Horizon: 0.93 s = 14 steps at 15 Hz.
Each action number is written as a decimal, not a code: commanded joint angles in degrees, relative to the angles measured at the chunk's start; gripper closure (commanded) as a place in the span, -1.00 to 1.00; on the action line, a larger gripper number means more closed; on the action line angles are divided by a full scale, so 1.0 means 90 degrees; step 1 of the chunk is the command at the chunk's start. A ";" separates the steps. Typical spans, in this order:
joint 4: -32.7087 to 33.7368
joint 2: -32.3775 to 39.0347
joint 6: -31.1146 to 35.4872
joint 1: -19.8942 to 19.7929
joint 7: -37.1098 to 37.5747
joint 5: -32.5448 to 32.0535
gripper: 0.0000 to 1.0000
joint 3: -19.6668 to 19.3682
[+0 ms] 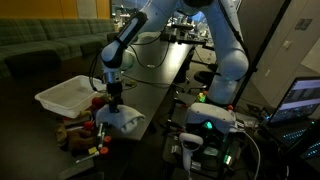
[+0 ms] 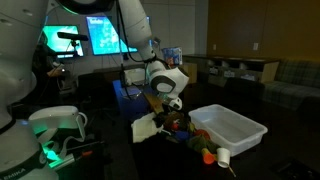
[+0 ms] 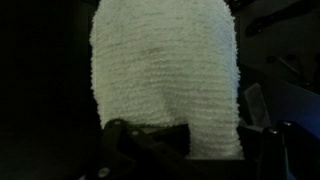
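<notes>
Wrist view showed the white towel (image 3: 165,70) pinched in the closed jaws and draped just below them over the counter (image 1: 160,82), a lift seemingly in hand, next needing clearance past the nearby tub (image 1: 62,92).

Panda arm (image 1: 132,33) bent over, wrist (image 1: 110,76) vert., gripper (image 1: 114,105) pointing down, low, finger gap unclear

A white plastic bin (image 1: 66,97) sits by one edge of the dark worktop (image 1: 155,90). Just beside it, at the corner, lies a heap of colourful toys (image 1: 84,133). In an exterior view, a small white cylinder (image 2: 223,156) stands at the near edge. Beyond the worktop's far edge a blue screen (image 2: 104,35) glows, and a green sofa (image 1: 45,45) stands well apart.
</notes>
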 commanded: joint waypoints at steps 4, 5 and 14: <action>-0.0132 -0.0440 -0.0223 -0.0033 -0.0418 -0.0462 0.79 -0.1778; -0.0046 -0.0284 0.0025 0.0006 -0.0282 -0.0642 0.78 -0.2054; 0.1911 0.1495 0.1151 0.0135 0.1068 -0.2092 0.79 -0.3348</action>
